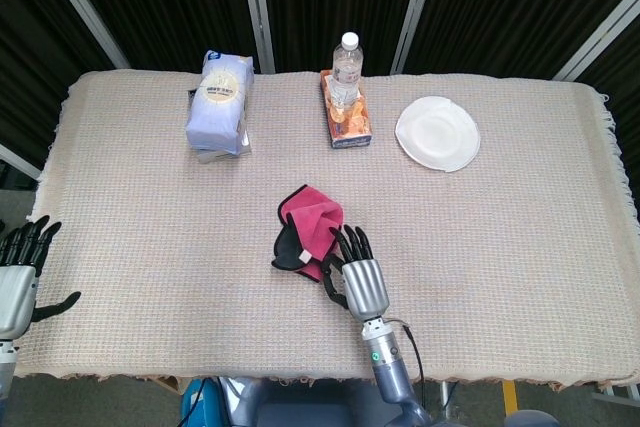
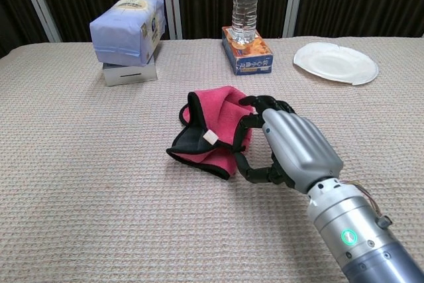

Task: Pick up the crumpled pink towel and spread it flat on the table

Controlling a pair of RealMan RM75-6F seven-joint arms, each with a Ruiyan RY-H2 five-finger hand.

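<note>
The crumpled pink towel [image 1: 312, 225] with black trim lies bunched at the middle of the table [image 1: 520, 247]; in the chest view the towel [image 2: 215, 118] shows a small white tag. My right hand [image 1: 358, 272] is just to its right, and its fingers [image 2: 255, 114] lie over the towel's right edge. The thumb touches the towel's near corner, and the towel still rests on the cloth. In the chest view the right hand [image 2: 291, 147] has its fingers curved, with the thumb close beneath them. My left hand [image 1: 20, 267] hovers off the table's front left corner, fingers spread and holding nothing.
A blue-and-white package [image 1: 220, 95] on a small box stands back left. A water bottle [image 1: 346, 62] stands on a tissue box [image 1: 347, 119] at back centre. A white plate [image 1: 437, 133] lies back right.
</note>
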